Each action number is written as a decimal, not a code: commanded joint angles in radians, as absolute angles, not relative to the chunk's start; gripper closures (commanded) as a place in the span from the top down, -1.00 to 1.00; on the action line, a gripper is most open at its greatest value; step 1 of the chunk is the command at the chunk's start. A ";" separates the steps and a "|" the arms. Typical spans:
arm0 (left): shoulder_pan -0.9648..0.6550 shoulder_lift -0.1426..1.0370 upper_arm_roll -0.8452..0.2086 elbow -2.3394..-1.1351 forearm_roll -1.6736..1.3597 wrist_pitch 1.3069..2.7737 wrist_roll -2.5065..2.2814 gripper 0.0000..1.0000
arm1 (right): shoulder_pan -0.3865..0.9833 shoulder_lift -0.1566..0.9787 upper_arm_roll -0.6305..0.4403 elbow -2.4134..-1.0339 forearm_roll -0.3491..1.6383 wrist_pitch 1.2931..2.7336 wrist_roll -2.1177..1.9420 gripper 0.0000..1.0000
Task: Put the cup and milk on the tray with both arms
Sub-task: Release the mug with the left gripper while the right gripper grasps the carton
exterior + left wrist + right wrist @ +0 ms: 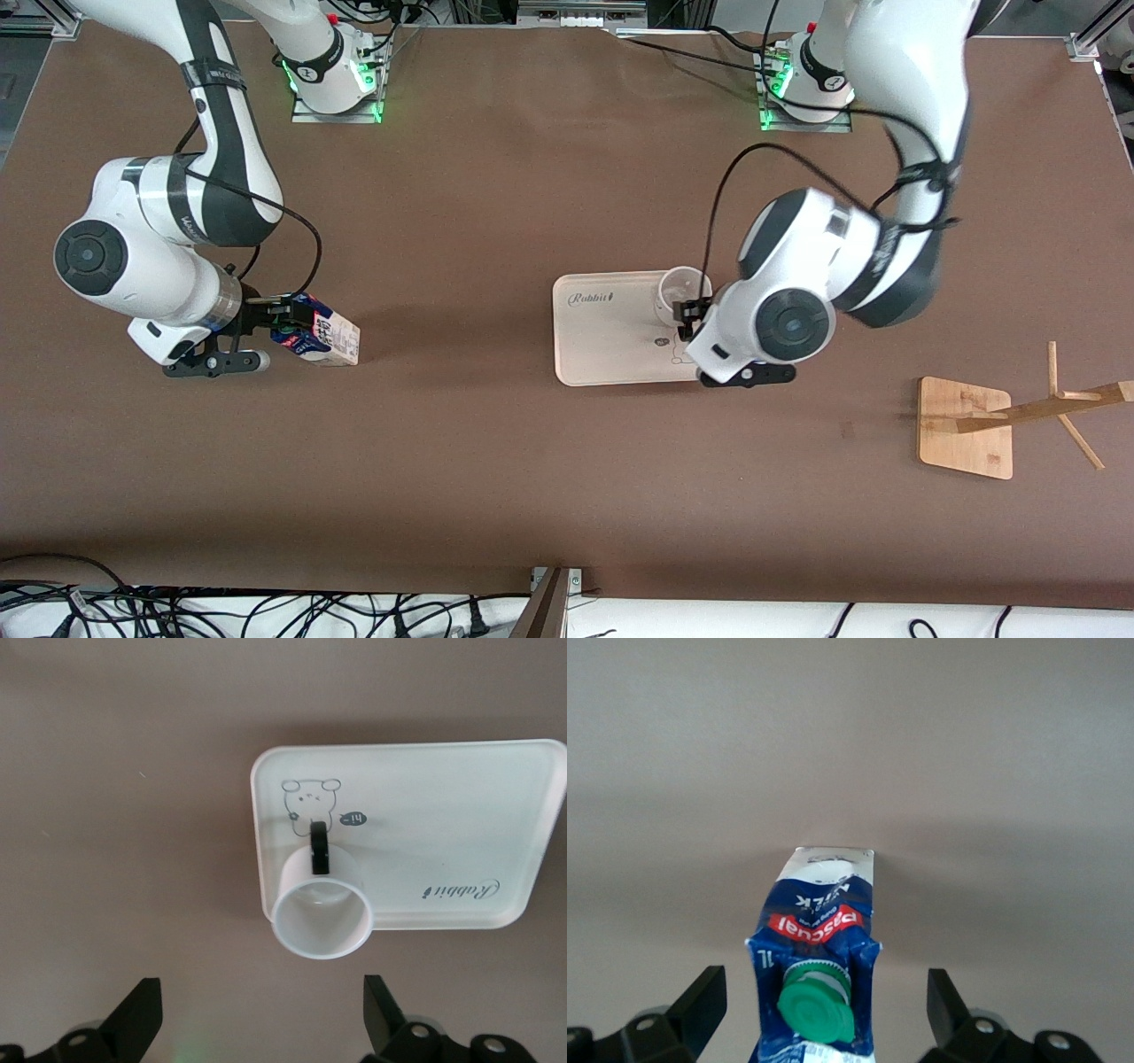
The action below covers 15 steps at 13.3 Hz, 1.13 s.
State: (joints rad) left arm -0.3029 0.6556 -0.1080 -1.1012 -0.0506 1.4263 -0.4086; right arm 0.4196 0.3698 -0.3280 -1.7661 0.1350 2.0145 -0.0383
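Note:
The cup (682, 291) stands on the tray (602, 341), at its corner toward the left arm's end and farther from the front camera. In the left wrist view the cup (321, 917) shows its black handle, and the tray (443, 815) shows the bunny drawing. My left gripper (687, 317) is open and empty just off that end of the tray, apart from the cup (261, 1010). The milk (323, 337) is on the table toward the right arm's end. My right gripper (279, 321) is open, one finger each side of the milk's green-capped top (819, 948), not touching (824, 1005).
A wooden rack base (966, 425) with a leaning pegged pole lies toward the left arm's end, nearer the front camera. Cables (177, 611) run along the table's front edge. Bare brown table lies between the milk and the tray.

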 commanded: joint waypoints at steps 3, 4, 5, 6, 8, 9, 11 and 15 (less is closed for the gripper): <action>-0.192 0.447 -0.112 -1.206 -0.031 1.358 -0.187 1.00 | 0.423 0.347 -0.330 -1.842 0.153 2.059 -0.026 0.75; -0.181 0.399 -0.110 -1.216 -0.031 1.326 -0.181 1.00 | 0.422 0.348 -0.328 -1.842 0.153 2.056 -0.026 0.44; -0.149 0.361 -0.113 -1.230 -0.031 1.265 -0.154 1.00 | 0.423 0.348 -0.328 -1.841 0.153 2.054 -0.023 0.13; -0.123 0.319 -0.114 -1.258 -0.028 1.252 -0.123 1.00 | 0.423 0.350 -0.328 -1.836 0.153 2.051 -0.011 -0.08; -0.051 0.267 -0.123 -1.290 -0.022 1.275 -0.042 1.00 | 0.434 0.348 -0.328 -1.818 0.153 2.045 -0.005 -0.16; -0.028 0.250 -0.124 -1.308 -0.009 1.288 0.007 1.00 | 0.449 0.348 -0.328 -1.807 0.153 2.042 -0.006 -0.16; -0.026 0.130 -0.111 -1.484 0.023 1.404 0.046 1.00 | 0.469 0.347 -0.328 -1.777 0.156 2.030 0.020 -0.15; -0.028 -0.051 -0.034 -1.750 0.012 1.703 0.025 1.00 | 0.604 0.354 -0.327 -1.672 0.222 1.947 0.147 -0.15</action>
